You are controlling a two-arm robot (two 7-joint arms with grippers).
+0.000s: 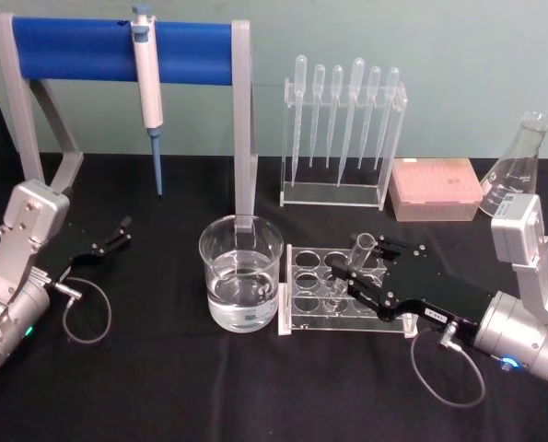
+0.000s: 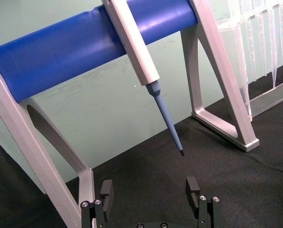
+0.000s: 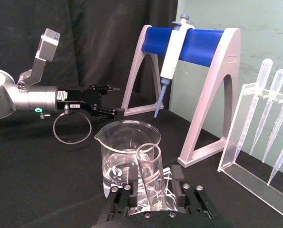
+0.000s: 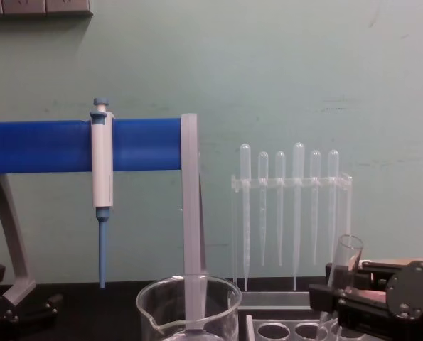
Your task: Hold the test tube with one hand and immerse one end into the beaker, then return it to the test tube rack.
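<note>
The test tube (image 1: 361,250) leans in the clear tube rack (image 1: 308,276), its lower end inside a hole and its open rim up. My right gripper (image 1: 347,281) reaches in from the right and is closing on the tube at mid-height. In the right wrist view the tube (image 3: 148,161) stands between the fingers (image 3: 178,178). The beaker (image 1: 241,276), about a third full of clear liquid, sits just left of the rack, and the chest view shows its spouted rim (image 4: 188,291) with the tube (image 4: 346,256) to its right. My left gripper (image 1: 124,230) rests open at the far left, holding nothing.
A white-and-blue pipettor (image 1: 147,83) hangs on the blue-barred stand (image 1: 243,138) behind the beaker. An acrylic rack of several plastic pipettes (image 1: 343,138) stands behind the tube rack. A pink tip box (image 1: 435,189) and a glass flask (image 1: 518,170) sit at the back right.
</note>
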